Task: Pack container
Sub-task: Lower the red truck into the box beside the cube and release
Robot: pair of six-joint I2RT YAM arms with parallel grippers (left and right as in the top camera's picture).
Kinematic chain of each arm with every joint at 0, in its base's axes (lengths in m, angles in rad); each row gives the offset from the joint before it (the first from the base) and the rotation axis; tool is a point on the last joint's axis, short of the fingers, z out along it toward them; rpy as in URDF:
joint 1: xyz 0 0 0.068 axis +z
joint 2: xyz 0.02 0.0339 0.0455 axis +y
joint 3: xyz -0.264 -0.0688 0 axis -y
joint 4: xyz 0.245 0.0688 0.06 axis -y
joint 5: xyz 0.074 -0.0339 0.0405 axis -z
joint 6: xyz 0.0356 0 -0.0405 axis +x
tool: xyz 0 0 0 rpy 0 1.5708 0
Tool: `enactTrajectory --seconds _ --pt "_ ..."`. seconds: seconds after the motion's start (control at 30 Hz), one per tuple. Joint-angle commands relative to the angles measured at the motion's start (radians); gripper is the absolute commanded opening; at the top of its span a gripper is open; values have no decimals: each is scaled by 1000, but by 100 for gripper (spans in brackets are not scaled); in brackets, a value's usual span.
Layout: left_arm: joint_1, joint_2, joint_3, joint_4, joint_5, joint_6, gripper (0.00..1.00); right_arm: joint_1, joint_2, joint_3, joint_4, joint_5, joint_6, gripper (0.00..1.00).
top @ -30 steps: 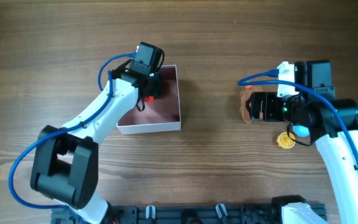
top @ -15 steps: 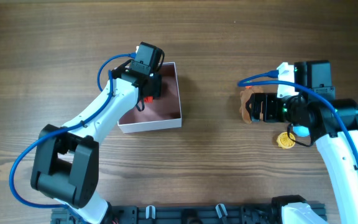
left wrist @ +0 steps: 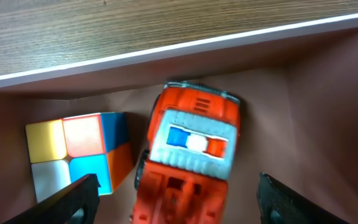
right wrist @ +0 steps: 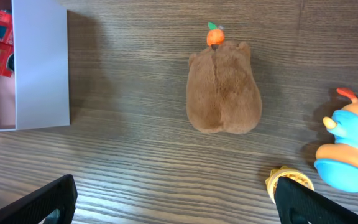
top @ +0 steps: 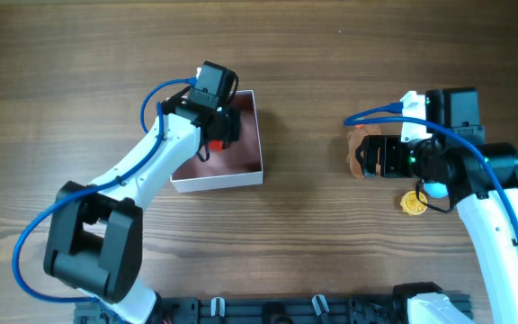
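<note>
The container [top: 241, 160] is a shallow white-walled box with a pink inside, left of centre. In the left wrist view its far wall [left wrist: 166, 53] runs across the top. A red toy car [left wrist: 191, 149] and a colour cube [left wrist: 79, 155] lie inside it. My left gripper [left wrist: 179, 202] is open, low over the car, with a finger on each side and not touching it. In the overhead view the left gripper [top: 220, 126] is over the box's far left part. My right gripper [right wrist: 179, 202] is open and empty above bare table, near a brown plush [right wrist: 224, 93].
The brown plush [top: 356, 153] lies right of centre with an orange bit [right wrist: 214, 37] at its far end. A yellow gear-like toy [top: 413, 203] and a blue and orange toy [right wrist: 350, 149] lie on the right. The container's right wall [right wrist: 40, 68] shows in the right wrist view.
</note>
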Motion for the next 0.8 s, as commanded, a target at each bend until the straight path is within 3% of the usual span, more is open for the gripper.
enactTrajectory --seconds 0.0,0.03,0.07,0.13,0.17,0.5,0.67,0.77 --pt "-54 -96 5 0 10 2 76 -2 0 21 -1 10 -19 100" --pt "-69 -110 5 0 14 3 71 -2 0 21 -1 10 -19 100" --pt "-98 -127 5 0 61 43 56 -2 0 21 -1 10 -18 100" --pt "-132 -126 5 0 127 113 11 -2 0 21 -1 10 -19 100" --pt "-145 -118 5 0 126 131 4 -2 0 21 -1 10 -19 100" --pt "-75 3 5 69 126 134 4 -2 0 21 -10 10 -19 100" --pt "-71 74 5 155 121 190 4 -2 0 21 -10 10 -19 100" --pt "-64 86 5 200 61 190 4 -2 0 21 -10 10 -23 100"
